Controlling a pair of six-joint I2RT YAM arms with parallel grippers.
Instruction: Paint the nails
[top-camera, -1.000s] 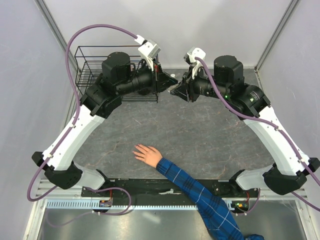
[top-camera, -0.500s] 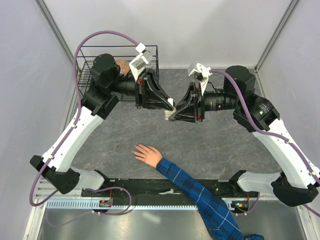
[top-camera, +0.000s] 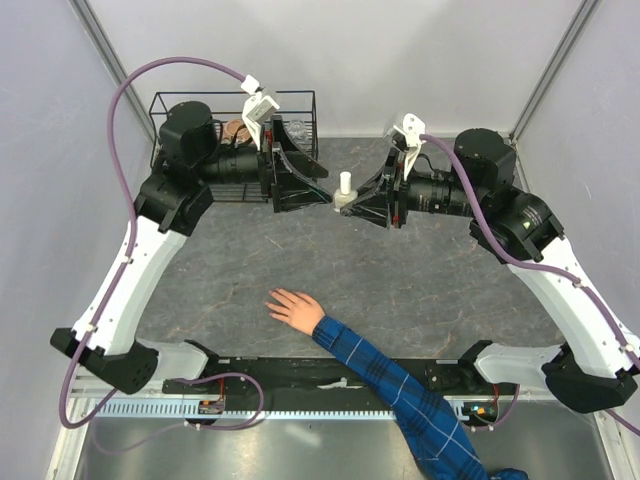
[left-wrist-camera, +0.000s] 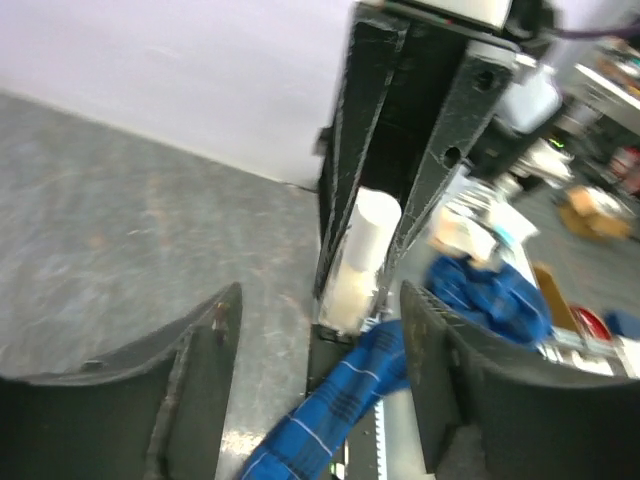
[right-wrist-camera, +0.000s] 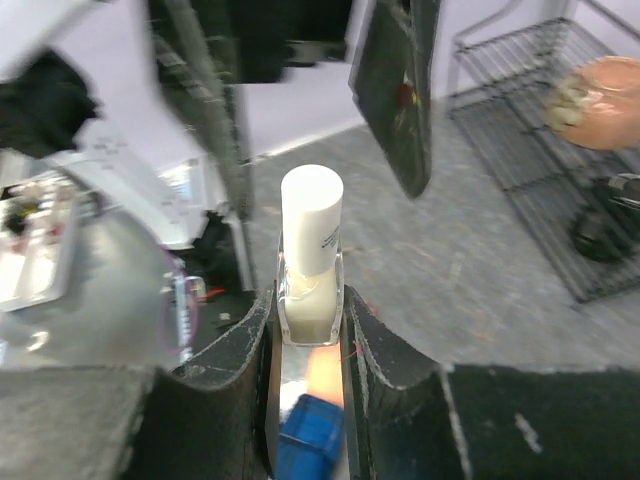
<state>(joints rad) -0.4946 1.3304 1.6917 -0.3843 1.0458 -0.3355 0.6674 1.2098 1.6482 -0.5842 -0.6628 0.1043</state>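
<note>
Left fingers: your left gripper (left-wrist-camera: 321, 295) stands with its jaws spread wide and nothing between them.
Right fingers: your right gripper (right-wrist-camera: 308, 305) is clamped on the lower body of the bottle (right-wrist-camera: 311, 260), one finger on each flat side.
Bottle: small and clear, with pale polish inside and the white cap (right-wrist-camera: 312, 205) in place. It hangs in the air over the far half of the table (top-camera: 400, 290), between the two wrists.
Key relation: the cap sticks up above your right fingertips and lies straight ahead of the open left jaws. It sits just beyond their tips and touches neither.
Long axis: the bottle stands upright across your right fingers, cap end up. From above the cap looks tipped a little toward the far wall, so I cannot tell whether it lines up squarely with the left jaws.
Nails: they are on the bare hand (top-camera: 296, 308) lying flat near the table's near edge, fingers pointing left. The nails (top-camera: 272, 298) themselves are too small to make out.
Sleeve: the blue plaid sleeve (top-camera: 400, 392) comes in from the near right.
Nearer arm: both grippers are well apart from the hand and about equally far from it.
Step in hand, as I judge it: the cap is not yet off, so you would close the left jaws on it.
Risk: a skewed grip could twist the bottle in your right fingers.
Background: a wire basket (top-camera: 170, 130) stands behind your left arm.
</note>
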